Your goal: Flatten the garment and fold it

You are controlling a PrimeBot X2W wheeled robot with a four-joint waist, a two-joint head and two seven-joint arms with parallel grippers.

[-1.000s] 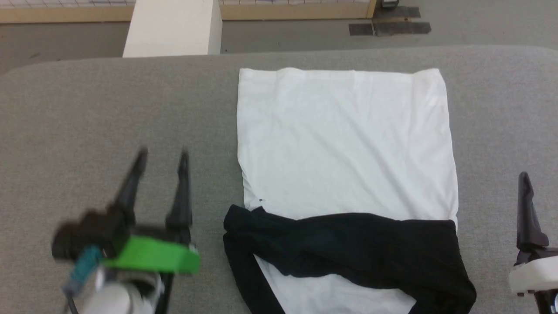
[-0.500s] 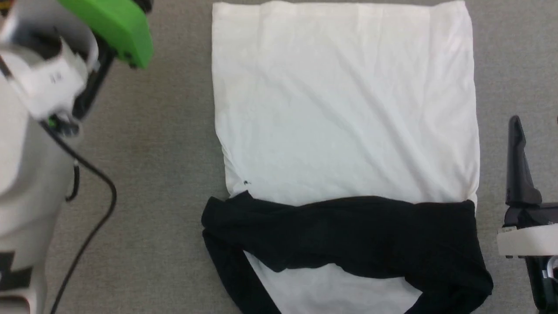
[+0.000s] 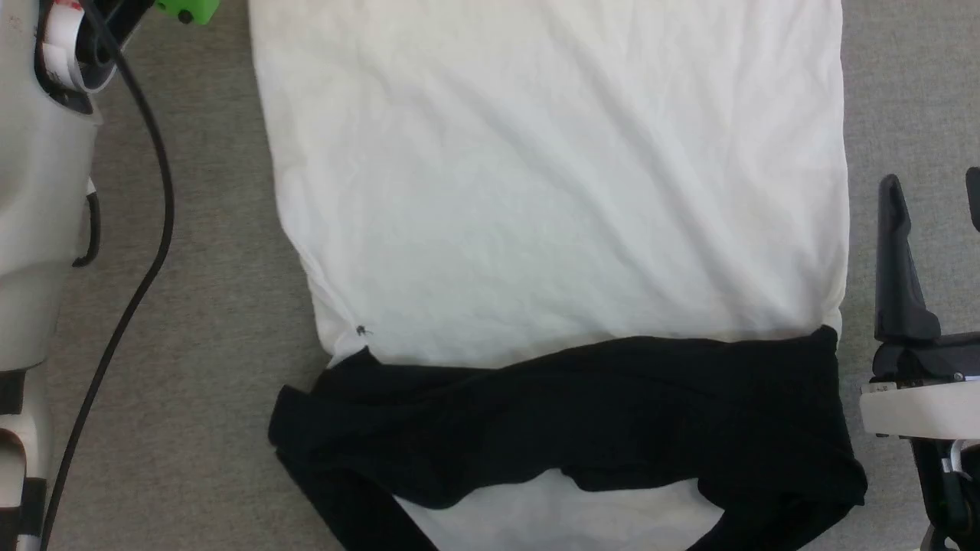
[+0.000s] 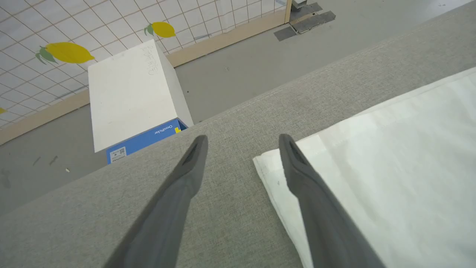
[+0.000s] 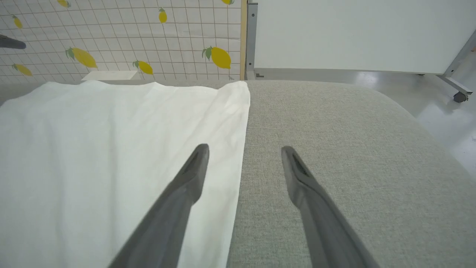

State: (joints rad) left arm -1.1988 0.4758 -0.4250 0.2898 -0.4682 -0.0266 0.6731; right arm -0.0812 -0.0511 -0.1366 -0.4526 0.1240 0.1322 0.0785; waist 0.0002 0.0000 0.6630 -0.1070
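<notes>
The garment [image 3: 551,191] lies flat on the grey table [image 3: 199,306], plain white side up, with its black sleeves [image 3: 582,413] folded across the near part. My left gripper [image 4: 241,145] is open and empty, hovering over the table at the garment's far left corner [image 4: 267,167]; its right finger overlaps the white cloth [image 4: 390,167]. In the head view, the left arm's pale forearm [image 3: 31,191] runs up the left edge. My right gripper [image 3: 930,180] stands open beside the garment's right edge. In the right wrist view it [image 5: 243,152] straddles that edge of the garment [image 5: 111,149], nothing gripped.
A black cable [image 3: 145,229] hangs off the left arm. Beyond the table's far edge, a white box with a blue side [image 4: 130,96] stands on the floor before a tiled lemon-print wall. A white panel on casters [image 5: 353,33] stands past the far right corner.
The head camera has tilted down and closer, so the garment looks larger. My left arm has reached forward to the garment's far left corner. The right gripper has moved down and sideways.
</notes>
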